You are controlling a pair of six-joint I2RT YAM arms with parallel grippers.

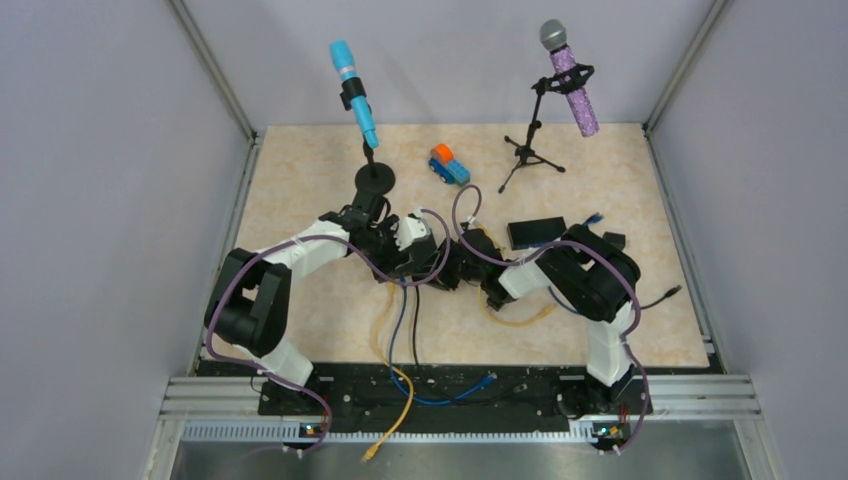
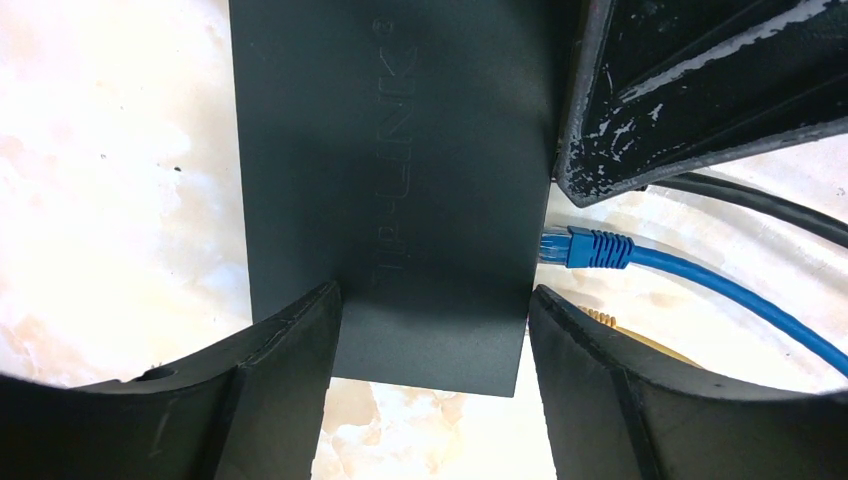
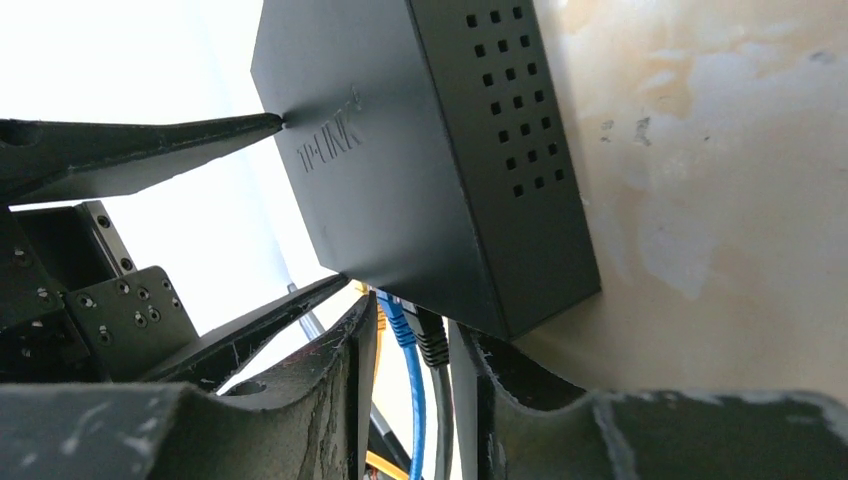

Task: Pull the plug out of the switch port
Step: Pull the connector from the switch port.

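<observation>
The black TP-LINK switch (image 2: 400, 180) lies flat on the marble top; it also shows in the right wrist view (image 3: 400, 170). A blue plug (image 2: 585, 248) sits in a port on its side, next to a black plug (image 3: 430, 340). My left gripper (image 2: 435, 295) is open wide across the switch's near end, with one finger over the top face and the other at the port side. My right gripper (image 3: 415, 320) is at the port side, jaws narrowly apart, with the blue and black plugs showing between its fingers (image 3: 360, 380). In the top view both grippers (image 1: 425, 255) (image 1: 470, 270) meet mid-table and hide the switch.
A blue microphone on a stand (image 1: 355, 90) and a purple one on a tripod (image 1: 570, 80) stand at the back, with a toy truck (image 1: 449, 165) between them. A second black box (image 1: 535, 232) lies by the right arm. Yellow (image 1: 398, 400) and blue (image 1: 440, 395) cables trail to the front edge.
</observation>
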